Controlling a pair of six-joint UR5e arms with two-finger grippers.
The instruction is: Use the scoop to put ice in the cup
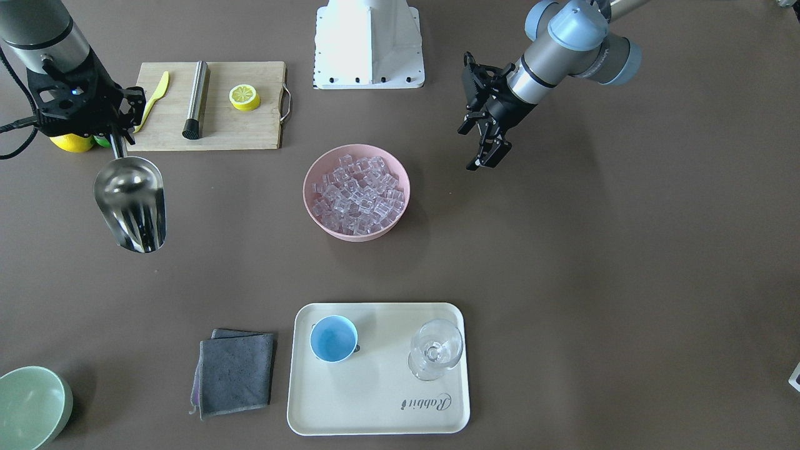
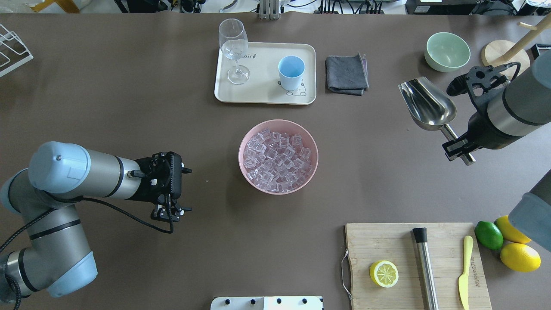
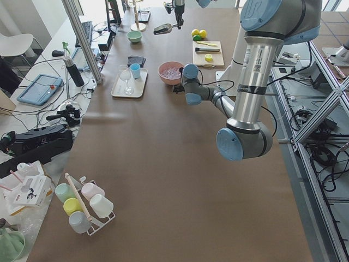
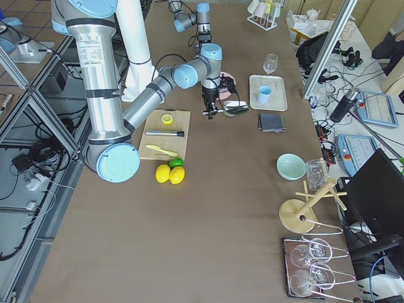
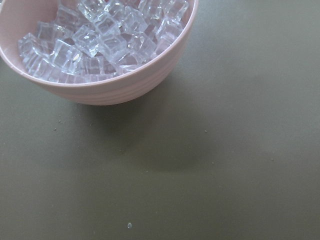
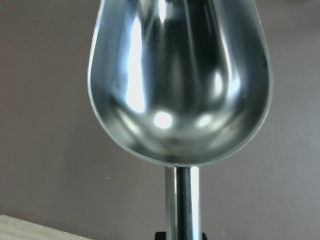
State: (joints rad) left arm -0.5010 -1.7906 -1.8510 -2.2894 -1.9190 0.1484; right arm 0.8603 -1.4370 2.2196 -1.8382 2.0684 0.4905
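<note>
Overhead: left gripper (image 2: 186,190) has its fingers apart, holding nothing, beside the pink bowl (image 2: 313,146) of ice (image 2: 277,161) at mid-bench. Right gripper (image 2: 457,149) is clamped on the scoop (image 2: 428,105) handle near the right edge (trough held off the bench). Cup (image 2: 291,71) stands upright on the tray (image 2: 262,92) at the far edge.
Right wrist: the scoop trough shows only reflections.
Left wrist: bowl and ice at top left.

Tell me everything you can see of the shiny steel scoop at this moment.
The shiny stainless-steel scoop is mirror-polished, with a deep rounded trough and a thin straight handle. The trough is empty, its hollow side facing up and its open mouth pointing away from the robot. The right gripper is shut on the handle and holds it in the air above the brown table, well to the side of the pink bowl of clear ice cubes. Nothing else touches it.
</note>
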